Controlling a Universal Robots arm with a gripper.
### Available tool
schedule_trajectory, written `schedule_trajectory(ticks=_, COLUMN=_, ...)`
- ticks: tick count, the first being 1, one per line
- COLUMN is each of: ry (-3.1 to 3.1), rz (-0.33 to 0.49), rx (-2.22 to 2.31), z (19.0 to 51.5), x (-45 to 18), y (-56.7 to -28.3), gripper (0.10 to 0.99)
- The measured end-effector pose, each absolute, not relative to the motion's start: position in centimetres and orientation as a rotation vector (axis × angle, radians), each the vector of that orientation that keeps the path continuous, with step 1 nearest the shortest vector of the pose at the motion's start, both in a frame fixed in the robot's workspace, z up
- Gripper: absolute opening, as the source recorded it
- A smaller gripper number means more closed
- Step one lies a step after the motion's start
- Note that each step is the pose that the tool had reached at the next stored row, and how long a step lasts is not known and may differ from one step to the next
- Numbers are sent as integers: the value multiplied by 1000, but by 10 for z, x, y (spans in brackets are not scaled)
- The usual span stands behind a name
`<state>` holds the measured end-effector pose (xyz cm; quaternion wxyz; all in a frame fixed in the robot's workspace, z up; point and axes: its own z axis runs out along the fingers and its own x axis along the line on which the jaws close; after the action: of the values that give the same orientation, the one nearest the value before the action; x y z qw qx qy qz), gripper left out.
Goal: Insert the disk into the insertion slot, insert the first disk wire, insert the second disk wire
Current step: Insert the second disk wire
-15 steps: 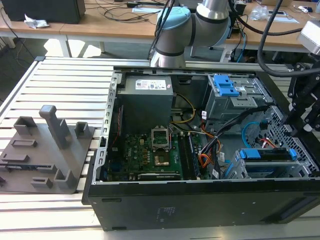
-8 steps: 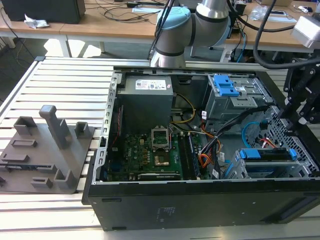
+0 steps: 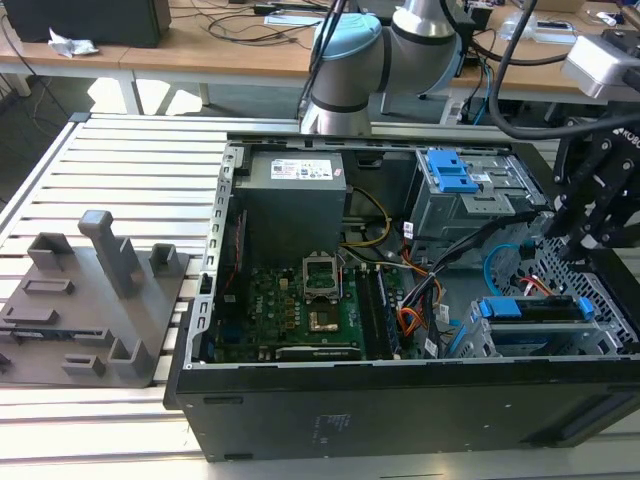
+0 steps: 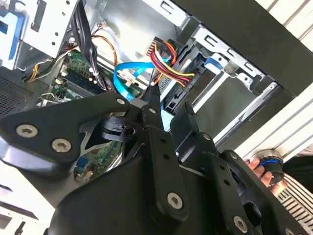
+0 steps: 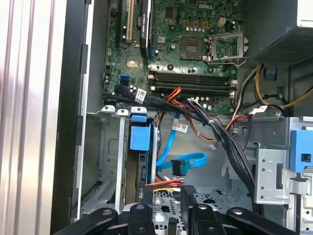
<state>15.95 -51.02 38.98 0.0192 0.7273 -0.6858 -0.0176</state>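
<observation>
An open black computer case (image 3: 400, 410) lies on its side on a slatted aluminium desk (image 3: 130, 160). To the left of the case, a grey plastic fixture (image 3: 95, 300) with upright posts rests on the desk.

The left half of the case holds a grey power supply (image 3: 295, 200) and, in front of it, the green motherboard (image 3: 300, 310). Toward the back right of the case stands a taller drive cage with a blue latch (image 3: 455, 170). At the front right of the case, the disk (image 3: 530, 308), framed in its blue carrier, already sits inside the insertion slot (image 3: 520, 345), a low perforated grey cage. The disk step therefore looks done, and the wire work appears to be in hand.

In the second wrist view, the black tool (image 4: 169, 104) hangs over the right end of the case. It is close to a bundle of red, yellow and black power wires (image 4: 168, 61) and a light-blue data cable (image 4: 129, 73). The tool is part open; whether it is gripping a plug cannot be told. The data cable's plug appears to lie loose beside the disk.

Seating a wire calls for lining a small plug up squarely with the disk's connector edge. The looping cables and a dark wire bundle running from the motherboard crowd that corner of the case and could snag.
</observation>
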Motion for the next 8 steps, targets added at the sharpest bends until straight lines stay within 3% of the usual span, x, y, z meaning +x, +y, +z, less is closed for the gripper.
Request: schedule_trajectory(ticks=8, ry=-2111, rz=-45, rx=2265, z=380, x=138, y=-504, gripper=361)
